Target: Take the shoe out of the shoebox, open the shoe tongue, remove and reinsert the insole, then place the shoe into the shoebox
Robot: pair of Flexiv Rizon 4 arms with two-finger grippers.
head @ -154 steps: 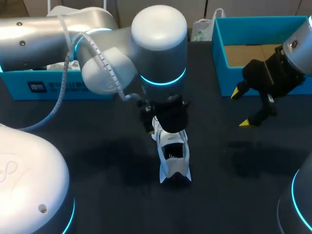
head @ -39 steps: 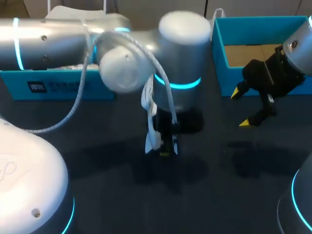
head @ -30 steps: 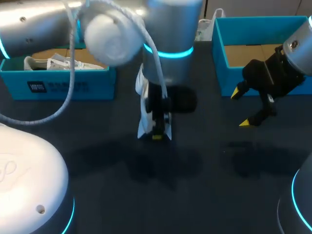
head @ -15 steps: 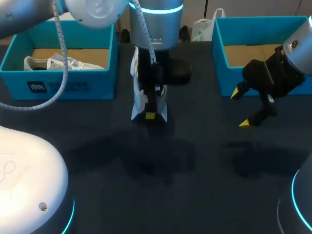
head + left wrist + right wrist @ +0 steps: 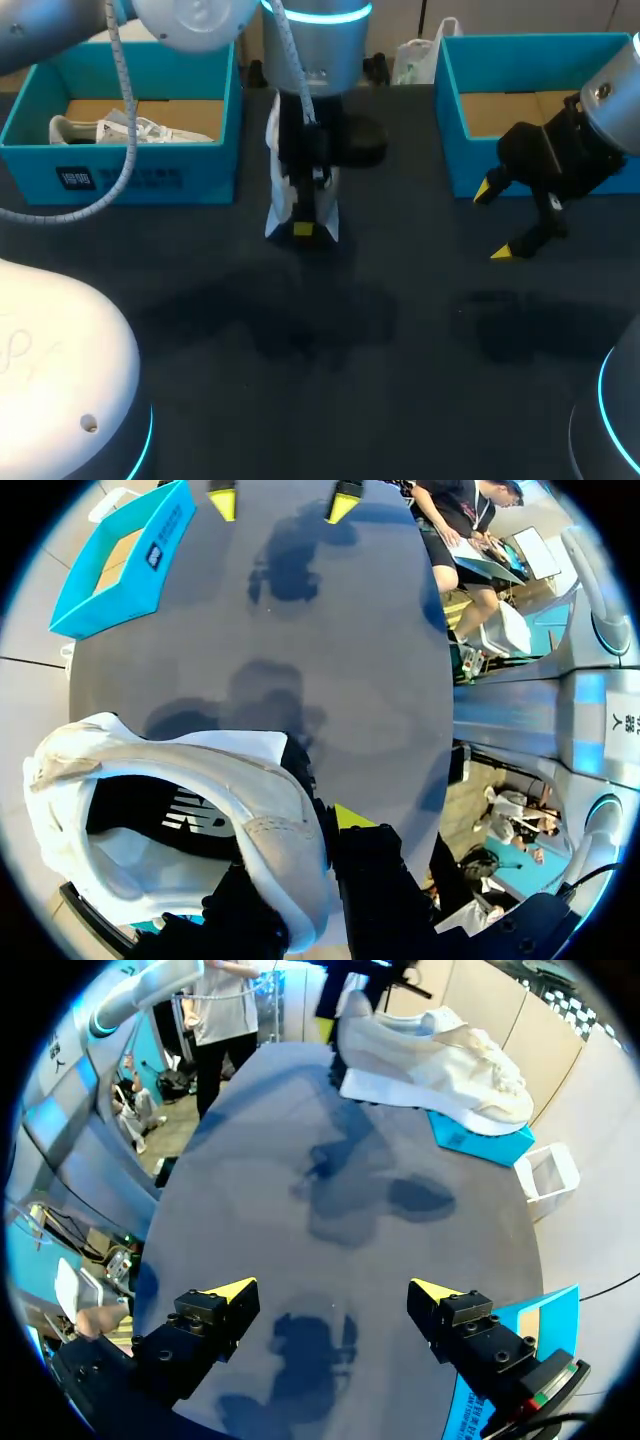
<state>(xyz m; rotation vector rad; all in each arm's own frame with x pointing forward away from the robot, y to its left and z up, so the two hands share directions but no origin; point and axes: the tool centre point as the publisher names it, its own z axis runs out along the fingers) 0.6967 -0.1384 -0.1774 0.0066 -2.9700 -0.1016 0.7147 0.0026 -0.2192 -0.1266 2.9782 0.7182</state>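
The left arm [image 5: 310,40] reaches in over the middle of the table [image 5: 400,390]. Its jaws are clamped on the white shoe [image 5: 283,205], one finger inside the opening and the other outside, pinching the rim between them. In the left wrist view the shoe [image 5: 200,770] fills the space right at the jaws, its dark lining showing, with one yellow fingertip [image 5: 346,816] pressed against the outer side. The shoe hangs off the table, between the two blue boxes, and its shadow lies on the dark surface below. From the right wrist view the shoe [image 5: 430,1055] is well ahead, sole turned down toward the table.

The left box [image 5: 130,180] holds a second white shoe [image 5: 120,130] lying on its cardboard floor. The right box [image 5: 450,140] stands at the far right of the table.

The right arm [image 5: 610,100] hangs just in front of the right box, well apart from the shoe. Its jaws are spread wide with nothing between them, the yellow fingertips [image 5: 232,1289] above bare table.
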